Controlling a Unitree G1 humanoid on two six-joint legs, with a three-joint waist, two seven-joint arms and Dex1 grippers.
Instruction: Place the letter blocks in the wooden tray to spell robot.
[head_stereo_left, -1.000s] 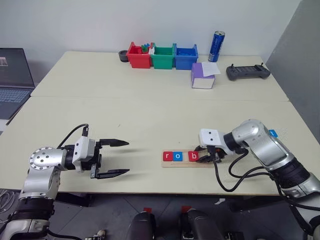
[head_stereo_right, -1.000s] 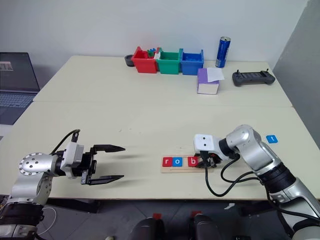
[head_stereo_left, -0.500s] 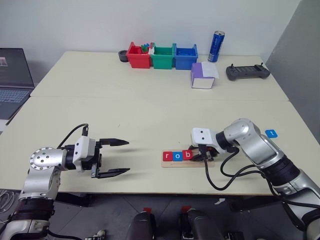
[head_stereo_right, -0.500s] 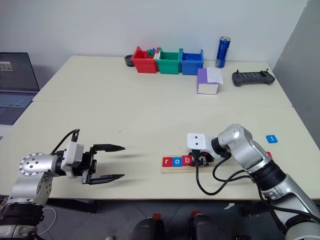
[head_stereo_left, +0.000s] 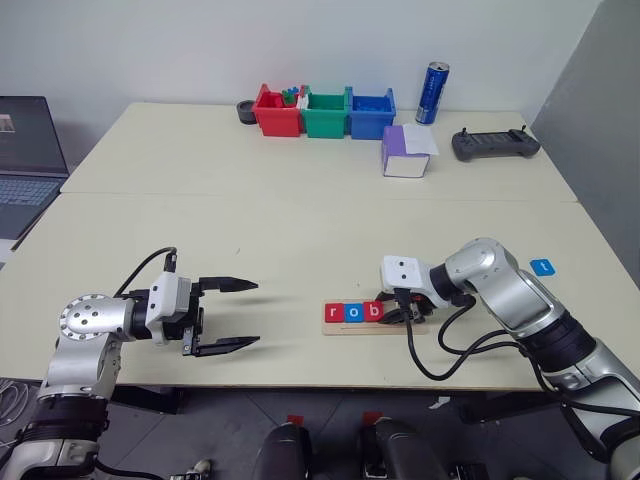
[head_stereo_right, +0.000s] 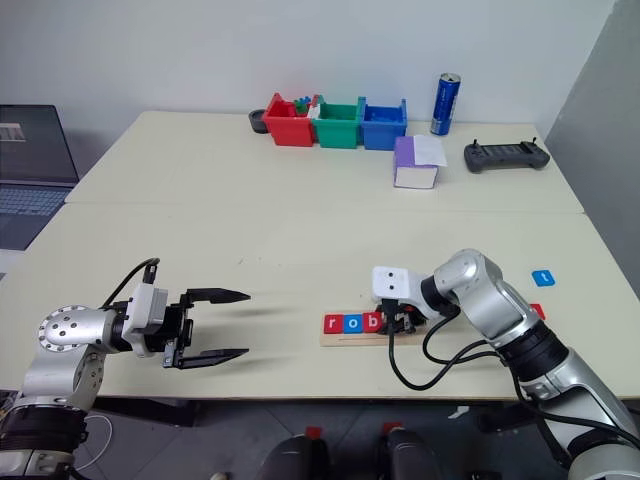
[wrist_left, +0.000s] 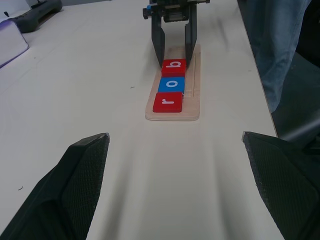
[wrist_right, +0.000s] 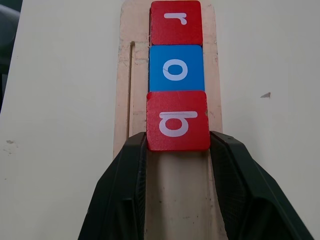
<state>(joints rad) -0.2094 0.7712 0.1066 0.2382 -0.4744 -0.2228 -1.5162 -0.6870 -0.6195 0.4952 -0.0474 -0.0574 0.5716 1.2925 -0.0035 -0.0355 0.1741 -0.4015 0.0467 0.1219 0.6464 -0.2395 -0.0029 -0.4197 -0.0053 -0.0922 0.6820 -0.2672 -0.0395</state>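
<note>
The wooden tray (head_stereo_left: 362, 328) lies near the table's front edge, right of centre. In its groove a red r block (head_stereo_left: 333, 312), a blue o block (head_stereo_left: 352, 312) and a red b block (head_stereo_left: 372, 311) sit edge to edge. My right gripper (head_stereo_left: 398, 316) is shut on the b block (wrist_right: 177, 120), one finger (wrist_right: 131, 165) against each side. A blue t block (head_stereo_left: 541, 267) lies on the table to the far right. A bit of another red block (head_stereo_right: 538, 311) peeks past my right forearm. My left gripper (head_stereo_left: 232, 315) hovers open and holds nothing, well left of the tray.
Red (head_stereo_left: 277, 112), green (head_stereo_left: 326, 112) and blue (head_stereo_left: 371, 113) bins stand in a row at the back. Beside them are a blue can (head_stereo_left: 432, 93), a purple-and-white box (head_stereo_left: 405, 152) and a black controller (head_stereo_left: 495, 145). A laptop (head_stereo_left: 25, 160) sits at far left.
My right gripper slid the b block left along the tray until it met the o block. The left arm stayed still.
</note>
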